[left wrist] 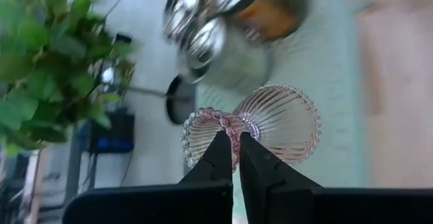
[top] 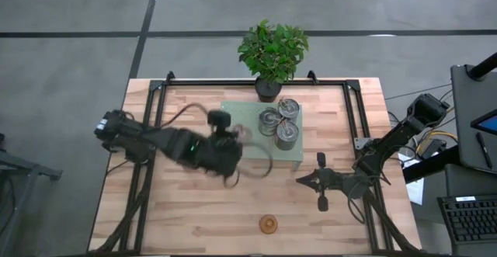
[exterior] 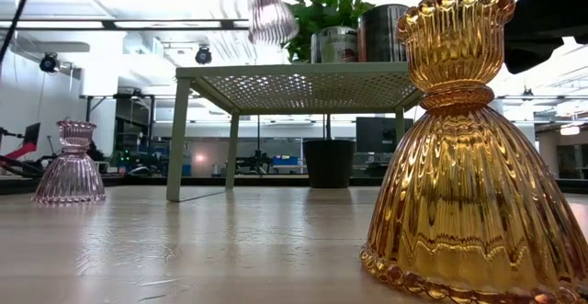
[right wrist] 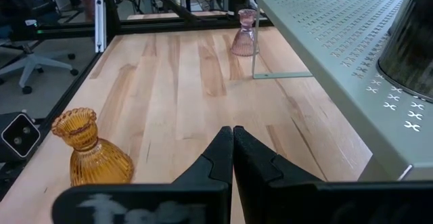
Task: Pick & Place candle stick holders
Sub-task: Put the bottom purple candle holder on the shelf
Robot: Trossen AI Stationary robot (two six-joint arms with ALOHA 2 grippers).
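Observation:
My left gripper point(top: 237, 137) is shut on a pale pink glass holder point(left wrist: 260, 124), held in the air by the near left corner of the green perforated stand point(top: 252, 144); the low view shows this holder point(exterior: 271, 10) above the stand top. Three silvery cans point(top: 279, 121) stand on the stand. A second pink holder point(exterior: 72, 162) stands on its base on the wooden table. The amber holder point(top: 269, 224) stands on its base near the front edge. My right gripper point(top: 299, 179) is shut and empty, low over the table right of centre. My left gripper pinches the pink holder's narrow waist point(left wrist: 233, 126), between its cup and its flared base, between the two fingertips point(left wrist: 220, 149). The fingers come from the table's left side and lie across the holder. The holder is about upright and lifted clear of table and stand.
A potted green plant point(top: 272, 51) stands at the table's far edge behind the stand. The stand rests on thin legs point(exterior: 176, 139) with open room beneath it. A black frame point(top: 155, 102) runs along the table's sides.

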